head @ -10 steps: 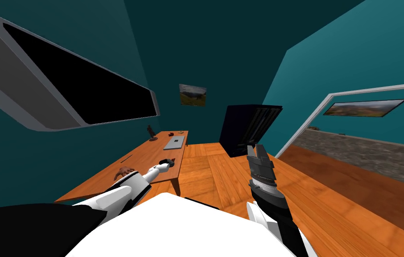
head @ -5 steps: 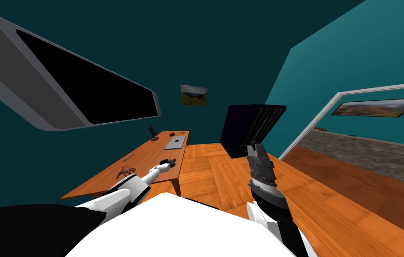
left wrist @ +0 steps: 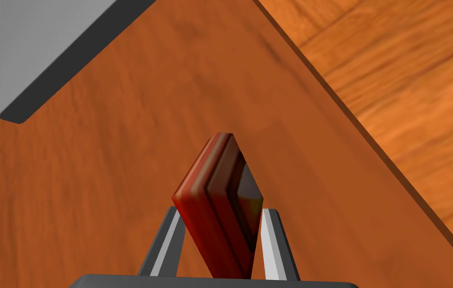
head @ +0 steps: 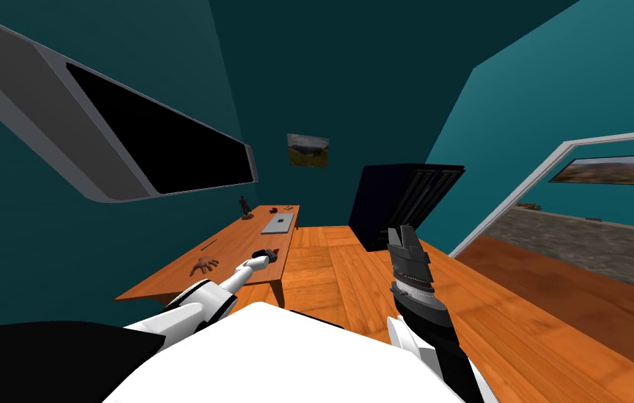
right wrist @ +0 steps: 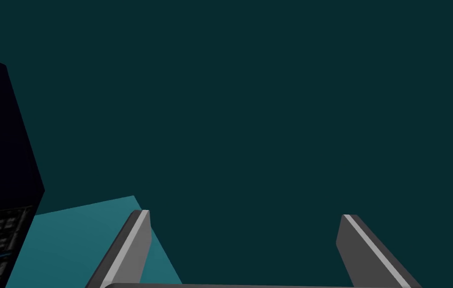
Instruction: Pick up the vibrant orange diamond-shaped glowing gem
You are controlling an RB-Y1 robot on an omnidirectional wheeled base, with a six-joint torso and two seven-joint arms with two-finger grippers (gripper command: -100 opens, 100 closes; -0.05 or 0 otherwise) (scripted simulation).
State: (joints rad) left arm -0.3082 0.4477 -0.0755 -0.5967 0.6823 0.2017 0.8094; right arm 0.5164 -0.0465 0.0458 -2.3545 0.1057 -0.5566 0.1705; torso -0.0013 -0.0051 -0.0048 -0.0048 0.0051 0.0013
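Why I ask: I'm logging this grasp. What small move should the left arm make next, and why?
Probably lift straight up a little: the left gripper is shut on the red-orange gem, pressing its sides, and the gem seems close over the wooden table.

Long wooden desk (head: 238, 241) against the teal wall, standing on a wood plank floor (head: 336, 273).

On the top, far end to near:
- two bits (head: 279, 208), too small to name
- dark figurine (head: 243, 207), upright, wall side
- grey laptop (head: 277, 224), lying flat by the room-side edge
- thin dark stick (head: 209, 245)
- brown hand-shaped object (head: 204, 264)

Near end: red-orange gem (left wrist: 210, 200) over the top, pinched by the left gripper (left wrist: 220, 210). Whether it touches the wood cannot be told.

Also on the floor, past the desk: dark cabinet (head: 378, 203).
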